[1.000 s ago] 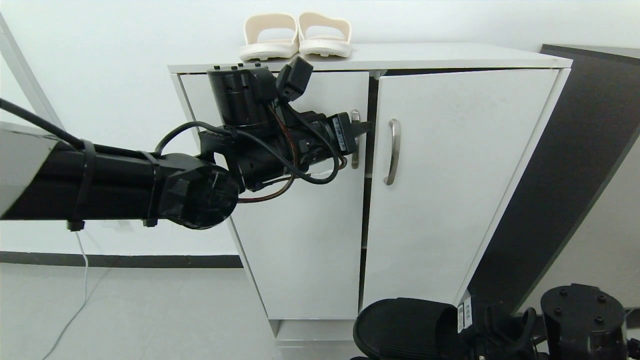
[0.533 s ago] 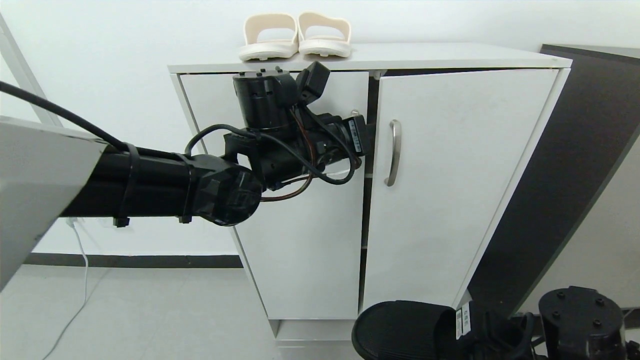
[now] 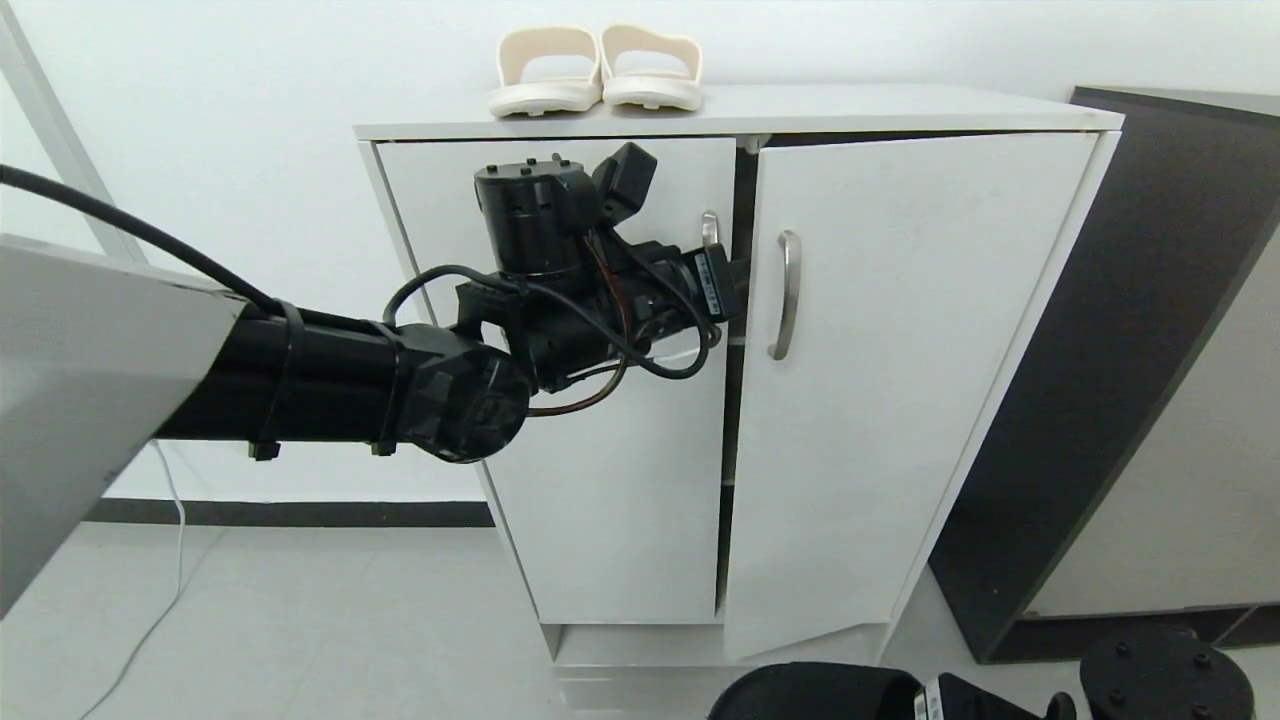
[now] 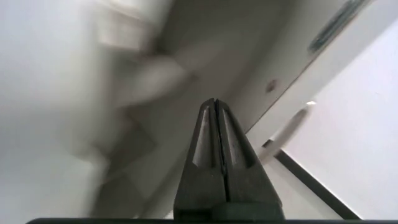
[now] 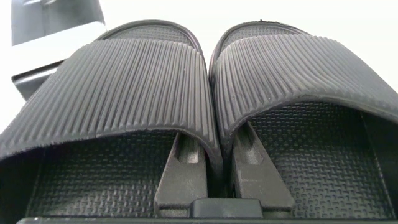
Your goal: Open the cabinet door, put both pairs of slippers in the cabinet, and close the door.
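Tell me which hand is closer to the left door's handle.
Left. The left hand is just beside the handle; the right hand is far below it, gripping the black slippers.

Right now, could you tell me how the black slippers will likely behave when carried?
The black slippers look like soft ribbed rubber, so probably light and flexible. Pinched by their touching inner edges between the right jaws, they may sag or swing. Their textured surface should resist slipping.

Matt white laminate cabinet (image 3: 620, 500), satin metal handle (image 3: 786, 295), ribbed rubbery black slippers (image 5: 149, 87), smooth cream slippers (image 3: 597, 70)
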Controlling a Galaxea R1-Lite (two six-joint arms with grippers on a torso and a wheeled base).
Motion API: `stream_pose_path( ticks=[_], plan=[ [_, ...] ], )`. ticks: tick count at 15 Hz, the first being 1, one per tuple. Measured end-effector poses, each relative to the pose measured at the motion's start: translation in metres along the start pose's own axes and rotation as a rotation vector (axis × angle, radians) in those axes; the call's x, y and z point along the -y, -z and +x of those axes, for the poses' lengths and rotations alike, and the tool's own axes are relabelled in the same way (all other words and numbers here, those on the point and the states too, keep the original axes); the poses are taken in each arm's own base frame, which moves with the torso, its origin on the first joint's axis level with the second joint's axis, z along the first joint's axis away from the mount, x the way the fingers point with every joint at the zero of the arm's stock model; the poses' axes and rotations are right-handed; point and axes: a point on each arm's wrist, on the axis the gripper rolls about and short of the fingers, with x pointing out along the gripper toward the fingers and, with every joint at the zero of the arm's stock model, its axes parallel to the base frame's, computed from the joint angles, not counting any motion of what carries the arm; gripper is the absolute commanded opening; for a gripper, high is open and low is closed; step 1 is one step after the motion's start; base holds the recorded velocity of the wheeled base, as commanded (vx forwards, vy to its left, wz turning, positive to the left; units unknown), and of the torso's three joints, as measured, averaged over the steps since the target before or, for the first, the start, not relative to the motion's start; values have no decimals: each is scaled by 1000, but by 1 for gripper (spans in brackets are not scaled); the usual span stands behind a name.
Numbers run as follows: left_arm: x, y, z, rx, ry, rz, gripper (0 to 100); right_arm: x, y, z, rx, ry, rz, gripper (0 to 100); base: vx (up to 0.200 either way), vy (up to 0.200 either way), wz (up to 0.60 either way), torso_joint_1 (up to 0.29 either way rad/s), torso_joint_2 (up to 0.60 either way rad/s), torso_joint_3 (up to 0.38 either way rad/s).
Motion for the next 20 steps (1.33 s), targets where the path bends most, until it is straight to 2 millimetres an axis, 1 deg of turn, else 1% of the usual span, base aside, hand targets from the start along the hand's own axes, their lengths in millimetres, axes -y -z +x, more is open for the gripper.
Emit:
stream_pose_path(
  ticks=[2,4,5,6,8,14,16,17,18,19,20],
  plan=[
    [14,12,-1,16,58,7,0,-4,2,-1,-6,-30,-3,0,-200,0,0,0,5,2],
    [37,25,0,33,134,11,0,-8,4,-3,-8,-55,-9,0,-200,0,0,5,2,-2],
    [46,31,1,22,160,8,0,-10,4,-4,-9,-63,-12,0,0,0,0,0,0,0],
    [51,34,2,15,171,6,0,-12,5,-5,-11,-69,-14,0,0,0,0,0,0,0],
    [54,34,2,16,178,5,0,-14,5,-6,-8,-76,-18,0,0,0,0,0,0,0],
    [35,28,-3,30,123,10,0,-13,4,-6,-3,-72,-20,0,0,0,0,0,0,0],
    [24,26,-9,39,91,14,0,-9,-1,-3,16,-45,-20,0,0,0,0,0,0,0],
    [19,24,-14,45,74,17,0,-2,-5,0,25,11,-11,0,0,0,0,0,0,0],
    [14,22,-21,47,55,17,0,7,-11,4,32,115,8,0,0,0,0,0,0,0],
    [9,19,-32,46,30,18,0,17,-15,9,32,245,53,0,0,0,0,0,0,0],
    [5,15,-47,46,2,20,0,28,-20,16,39,406,124,0,0,0,0,0,0,0]
  ],
)
